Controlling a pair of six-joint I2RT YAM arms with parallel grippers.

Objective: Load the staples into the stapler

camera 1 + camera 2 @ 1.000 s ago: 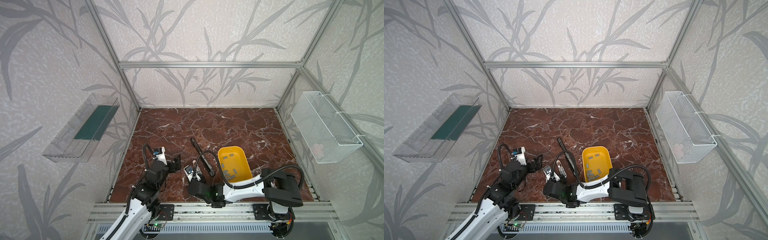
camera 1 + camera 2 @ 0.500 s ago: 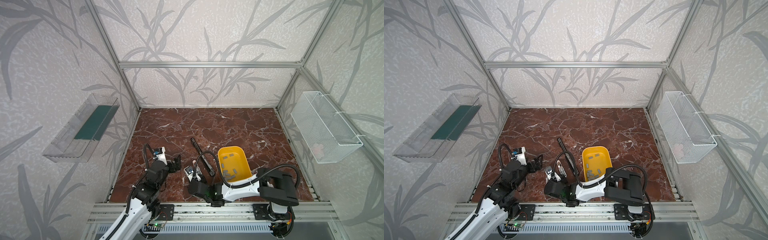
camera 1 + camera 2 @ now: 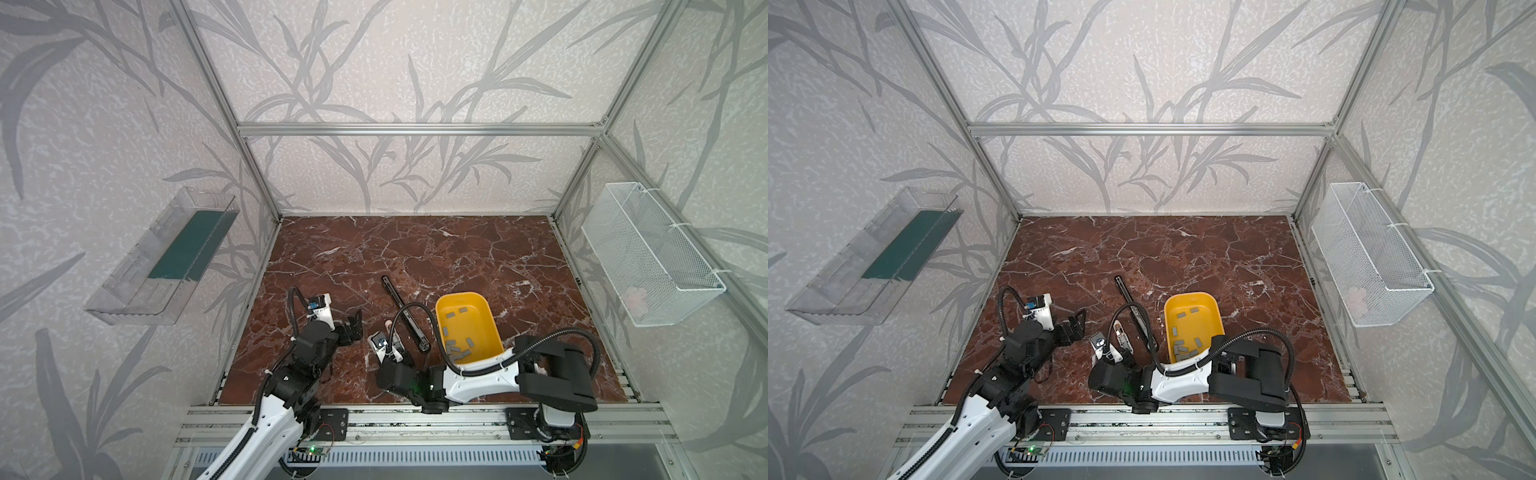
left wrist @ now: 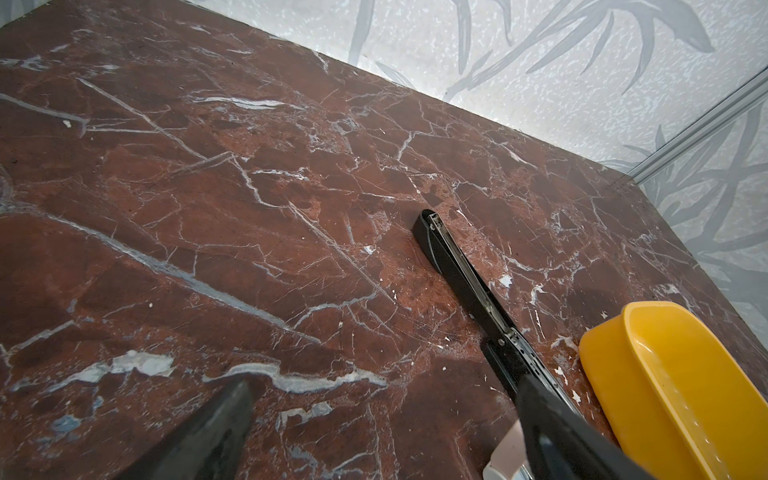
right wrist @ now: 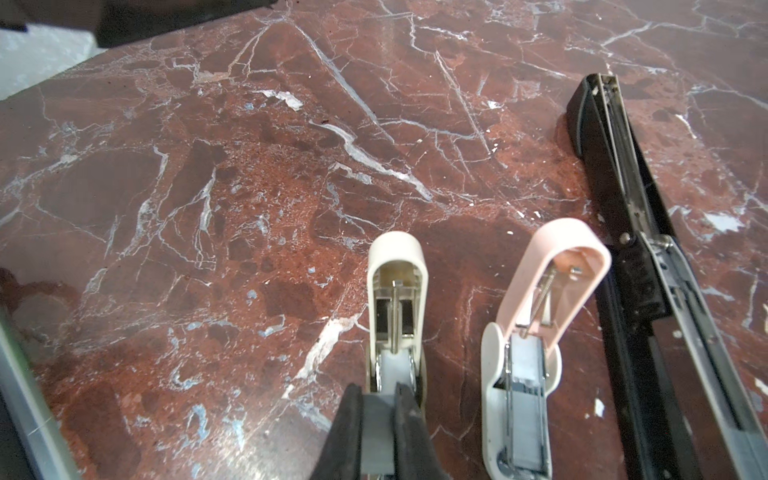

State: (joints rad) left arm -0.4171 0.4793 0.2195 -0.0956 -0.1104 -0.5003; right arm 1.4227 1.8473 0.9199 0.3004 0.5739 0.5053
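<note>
While the right gripper (image 5: 377, 399) is clamped narrow on one grey staple strip (image 5: 376, 436) at the rear of the cream stapler (image 5: 397, 257), check alignment before you release. The wrist view does not show whether the strip sits inside the open channel or rides on its rails. If it is skewed, it is likely to jam, tip out or drop onto the marble table (image 5: 249, 166). Pressing down could also slide the light stapler into the pink stapler (image 5: 557, 249) just beside it. Nothing braces it: the left gripper (image 3: 353, 327) hangs wide open and empty, apart from every stapler. The spare staples (image 3: 456, 350) lie in the yellow tray (image 3: 461, 296), beside the black stapler (image 5: 615, 174).
</note>
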